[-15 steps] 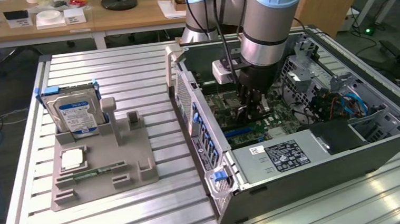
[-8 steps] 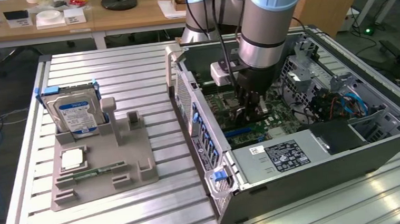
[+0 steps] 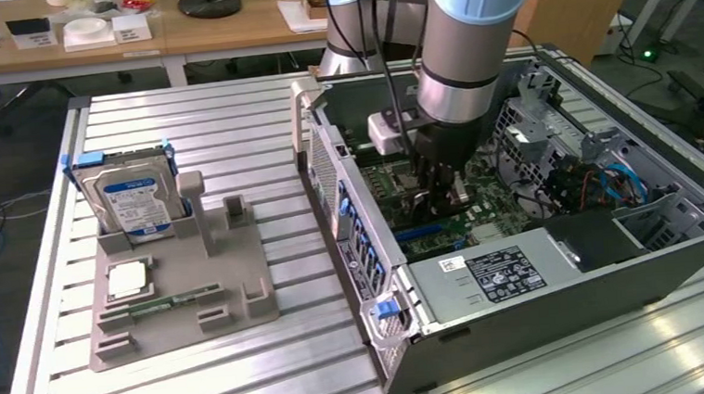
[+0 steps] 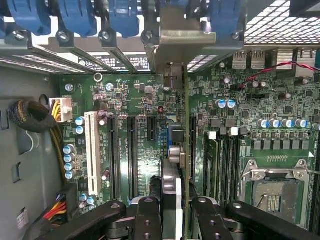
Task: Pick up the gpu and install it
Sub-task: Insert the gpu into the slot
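Note:
In the wrist view the gpu shows edge-on, a thin card standing upright over the green motherboard. Its pale metal bracket lies against the case's rear slot openings. My gripper is shut on the card, one black finger on each side. The card runs in line between the long black expansion slots; I cannot tell whether it sits in one. In the exterior view my gripper reaches down inside the open computer case, close above the motherboard.
Blue slot latches line the case's rear. A white slot, a cable bundle and the processor socket flank the card. On the exterior view's left, a grey holder carries a hard drive and a memory stick.

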Controlling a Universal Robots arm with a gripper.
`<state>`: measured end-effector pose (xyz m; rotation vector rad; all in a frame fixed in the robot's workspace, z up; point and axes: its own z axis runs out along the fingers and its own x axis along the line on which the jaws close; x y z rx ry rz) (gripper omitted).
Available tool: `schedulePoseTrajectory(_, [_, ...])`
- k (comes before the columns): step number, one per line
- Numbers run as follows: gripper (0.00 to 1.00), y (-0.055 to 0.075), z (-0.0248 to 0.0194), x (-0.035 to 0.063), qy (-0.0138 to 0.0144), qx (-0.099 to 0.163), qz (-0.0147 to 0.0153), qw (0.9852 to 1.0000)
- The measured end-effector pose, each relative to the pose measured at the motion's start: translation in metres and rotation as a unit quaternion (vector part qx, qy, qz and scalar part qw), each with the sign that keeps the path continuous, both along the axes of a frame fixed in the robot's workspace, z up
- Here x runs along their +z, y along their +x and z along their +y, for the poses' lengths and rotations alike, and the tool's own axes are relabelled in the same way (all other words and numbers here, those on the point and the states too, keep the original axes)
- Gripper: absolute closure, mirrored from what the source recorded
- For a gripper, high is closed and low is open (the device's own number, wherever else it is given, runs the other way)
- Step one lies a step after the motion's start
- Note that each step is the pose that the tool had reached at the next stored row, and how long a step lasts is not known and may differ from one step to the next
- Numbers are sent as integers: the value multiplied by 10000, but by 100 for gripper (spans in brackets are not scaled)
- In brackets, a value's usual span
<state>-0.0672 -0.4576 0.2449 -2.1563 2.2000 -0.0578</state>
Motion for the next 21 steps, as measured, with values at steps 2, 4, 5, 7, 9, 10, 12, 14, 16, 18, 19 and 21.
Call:
schedulePoseTrajectory(2, [72, -2, 0, -7, -1, 0, 0, 10000])
schedulePoseTrajectory(4, [72, -7, 0, -18, 1, -1, 0, 10000])
schedulePoseTrajectory(5, [72, -10, 0, -23, 0, -1, 0, 10000])
schedulePoseTrajectory(7, [72, -15, 0, -33, 0, -1, 0, 10000])
schedulePoseTrajectory(9, [72, -21, 0, -43, 0, 0, 0, 10000])
schedulePoseTrajectory(10, [72, -23, 0, -48, 0, 0, 0, 10000])
schedulePoseTrajectory(12, [72, -27, 0, -62, 0, 0, 0, 10000])
schedulePoseTrajectory(14, [72, -30, 0, -78, 0, 0, 0, 10000])
schedulePoseTrajectory(16, [72, -31, 0, -94, 0, 0, 0, 10000])
schedulePoseTrajectory(18, [72, -32, 0, -109, 0, 0, 0, 10000])
schedulePoseTrajectory(19, [72, -32, 0, -118, 0, 0, 0, 10000])
schedulePoseTrajectory(21, [72, -32, 0, -137, 0, 0, 0, 10000])
